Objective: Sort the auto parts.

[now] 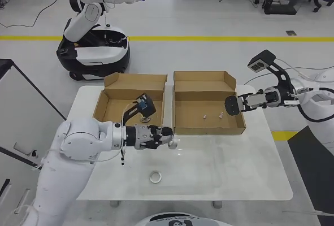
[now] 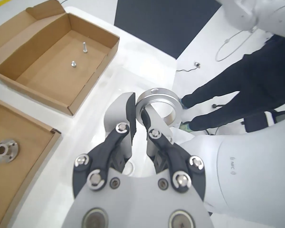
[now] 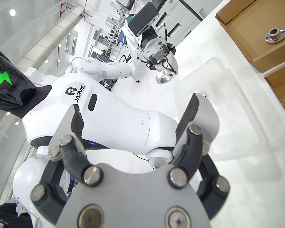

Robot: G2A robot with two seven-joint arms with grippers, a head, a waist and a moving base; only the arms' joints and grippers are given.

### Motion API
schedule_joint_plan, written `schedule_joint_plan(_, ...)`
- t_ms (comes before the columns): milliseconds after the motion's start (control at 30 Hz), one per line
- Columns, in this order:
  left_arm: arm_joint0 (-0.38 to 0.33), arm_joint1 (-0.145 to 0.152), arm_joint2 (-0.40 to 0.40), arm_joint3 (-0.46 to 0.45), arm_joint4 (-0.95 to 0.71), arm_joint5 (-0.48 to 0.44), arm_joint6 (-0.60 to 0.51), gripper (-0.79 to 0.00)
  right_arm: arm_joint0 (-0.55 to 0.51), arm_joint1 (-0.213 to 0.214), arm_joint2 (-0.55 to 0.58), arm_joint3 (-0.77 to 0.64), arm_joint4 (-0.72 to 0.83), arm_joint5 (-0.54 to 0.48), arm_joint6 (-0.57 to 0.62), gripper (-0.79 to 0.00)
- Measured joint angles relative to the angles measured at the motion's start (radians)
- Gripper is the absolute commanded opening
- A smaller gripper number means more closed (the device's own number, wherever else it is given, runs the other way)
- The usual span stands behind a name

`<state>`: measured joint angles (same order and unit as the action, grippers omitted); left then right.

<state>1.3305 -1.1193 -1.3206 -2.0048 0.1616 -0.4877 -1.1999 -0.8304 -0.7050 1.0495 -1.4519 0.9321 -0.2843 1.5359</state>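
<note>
My left claw [image 2: 138, 109] pinches a silver ring [image 2: 167, 94] by its wall, one finger inside the bore and the other outside. The jaws are drawn almost together, and the ring is held clear above the white surface [image 1: 257, 169], just in front of two open cardboard boxes. My right claw [image 3: 135, 105] gapes wide with nothing in it and hangs at the outer rim of the right-hand box [image 1: 203, 85]. On that box's floor a bolt [image 1: 203, 117] and a second bolt [image 1: 219, 114] lie apart. The left-hand box [image 1: 116, 110] holds a single flanged hub [image 1: 146, 119]. A second ring [image 1: 155, 177] lies flat on the surface nearer the robot, well apart from both boxes.
</note>
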Motion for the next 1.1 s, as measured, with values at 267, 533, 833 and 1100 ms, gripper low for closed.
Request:
schedule_joint_plan(267, -0.017, 0.020, -0.046, 0.103, -0.390, -0.113, -0.022, -0.785, 0.000, 0.000, 0.000, 0.000, 0.000, 0.000, 0.000, 0.000)
schedule_joint_plan(533, -0.041, 0.056, -0.019, 0.110, -0.604, -0.128, -0.005, -0.785, 0.000, 0.000, 0.000, 0.000, 0.000, 0.000, 0.000, 0.000)
schedule_joint_plan(833, -0.043, 0.093, -0.040, 0.088, -0.899, -0.116, -0.017, -0.785, 0.000, 0.000, 0.000, 0.000, 0.000, 0.000, 0.000, 0.000)
schedule_joint_plan(1100, -0.036, 0.099, -0.072, 0.066, -1.089, -0.060, -0.073, -0.785, 0.000, 0.000, 0.000, 0.000, 0.000, 0.000, 0.000, 0.000)
